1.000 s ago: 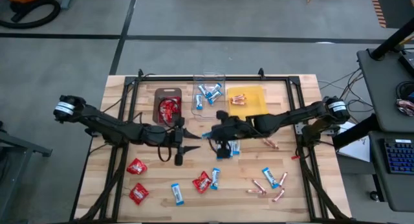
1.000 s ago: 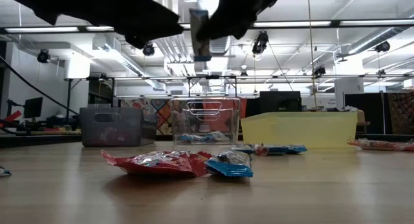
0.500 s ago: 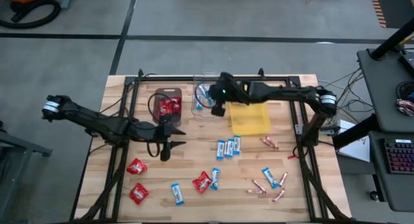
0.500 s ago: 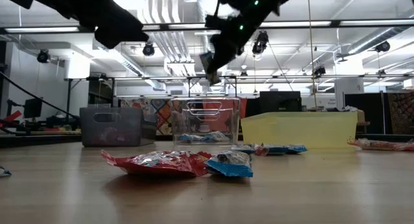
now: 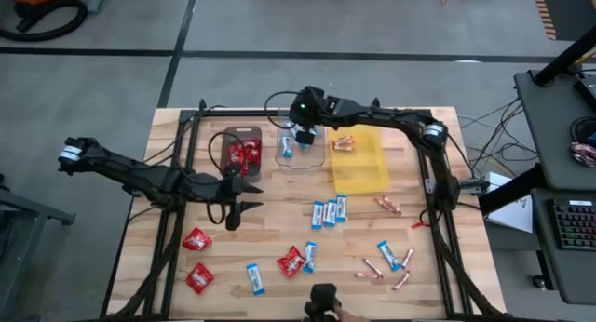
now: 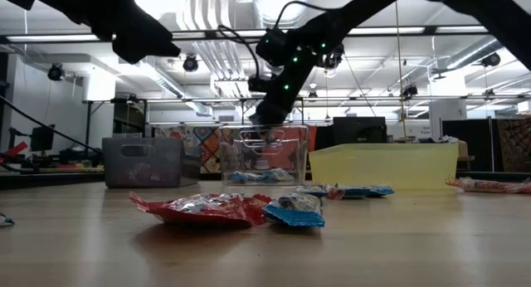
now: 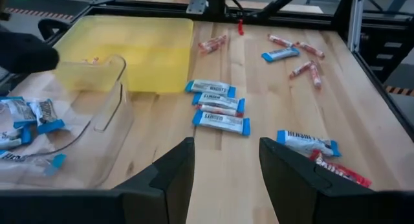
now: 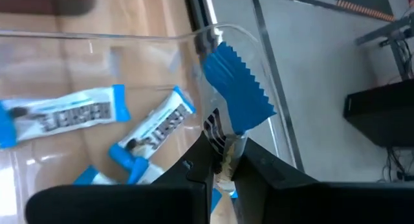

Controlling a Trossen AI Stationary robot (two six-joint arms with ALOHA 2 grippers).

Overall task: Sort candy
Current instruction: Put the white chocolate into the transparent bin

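Once the right gripper (image 8: 218, 160) had swung over the clear tray (image 5: 315, 158), it still pinched a blue bar (image 8: 234, 98), release pending; the left gripper (image 7: 225, 160) hovered open.

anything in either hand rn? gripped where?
The right hand pinches a blue-and-white bar by one end, over the clear tray. The left hand is open and empty above the table.

Dark tray (image 6: 142, 161) contents blur behind its walls; bar's (image 8: 236, 94) lower end hidden.
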